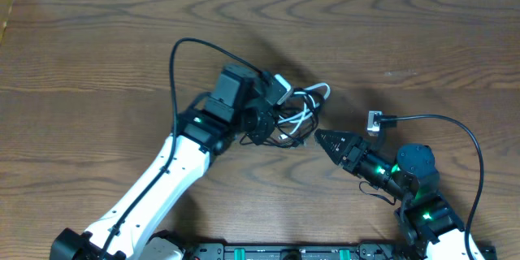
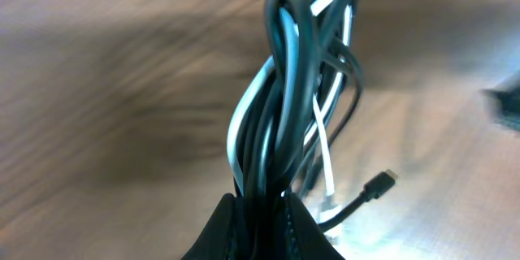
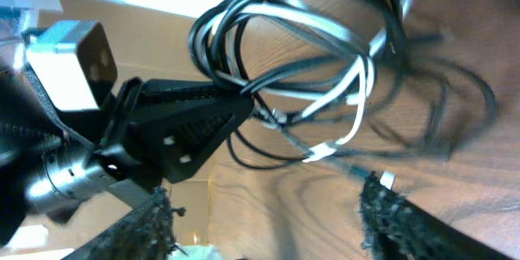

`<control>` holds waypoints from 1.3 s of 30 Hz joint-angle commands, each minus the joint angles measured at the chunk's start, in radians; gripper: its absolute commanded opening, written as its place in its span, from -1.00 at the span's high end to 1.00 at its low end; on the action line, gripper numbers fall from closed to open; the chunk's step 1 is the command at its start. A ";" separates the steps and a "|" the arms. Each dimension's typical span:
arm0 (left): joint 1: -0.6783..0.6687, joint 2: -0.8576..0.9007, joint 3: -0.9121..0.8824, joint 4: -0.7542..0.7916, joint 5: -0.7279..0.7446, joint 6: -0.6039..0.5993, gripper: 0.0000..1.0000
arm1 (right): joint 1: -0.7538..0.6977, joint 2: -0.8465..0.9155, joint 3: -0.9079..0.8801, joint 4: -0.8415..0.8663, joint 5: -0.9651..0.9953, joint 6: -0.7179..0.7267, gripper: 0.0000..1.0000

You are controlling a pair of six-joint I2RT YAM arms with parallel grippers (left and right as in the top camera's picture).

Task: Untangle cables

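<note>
Cables [image 1: 299,112], thin black and white cords knotted into one loose bundle, sit near the middle of the brown wooden table [image 1: 97,41] in the overhead view. The left gripper [image 1: 264,122] meets the bundle from its left side. The right gripper [image 1: 323,139] points at the bundle from the lower right, close to it but apart from it. Placed this way, one arm probably anchors the knot while the other is free to pick out a strand.

The left wrist view shows the cords rising in a tight twisted sheaf straight out of the left gripper's dark fingers [image 2: 244,231], which are clamped on them. Black strands wrap around a white one, so the crossings lie close to the grip. A small black plug [image 2: 380,183] dangles free to the right. The blurred tabletop behind suggests the bundle is lifted, though I cannot tell whether its lowest loops touch the wood.

From the right wrist view, the left gripper's black fingers pinch the bundle at its left edge and the loops fan out to the right, casting shadows on the table. A white plug end [image 3: 325,151] hangs lowest. The right gripper's own fingers [image 3: 150,219] stand wide apart at the bottom of the frame with nothing between them, and the loose ends lie just ahead of the gap.
</note>
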 commanded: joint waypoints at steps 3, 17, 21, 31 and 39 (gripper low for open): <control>-0.107 -0.001 -0.005 0.036 -0.282 -0.051 0.85 | 0.003 -0.004 0.008 -0.005 0.069 0.220 -0.51; -0.358 -0.002 -0.005 0.050 -0.375 -0.058 0.85 | 0.003 0.130 0.008 0.066 0.296 0.471 -0.33; -0.400 -0.002 -0.005 0.048 -0.422 -0.058 0.85 | 0.002 0.162 0.008 0.177 0.292 0.477 -0.40; -0.401 -0.002 -0.005 0.051 -0.438 -0.062 0.85 | -0.018 0.186 0.008 0.186 0.291 0.468 -0.14; -0.401 -0.014 -0.005 0.076 -0.333 -0.084 0.85 | -0.018 0.278 0.008 0.192 0.273 0.515 0.28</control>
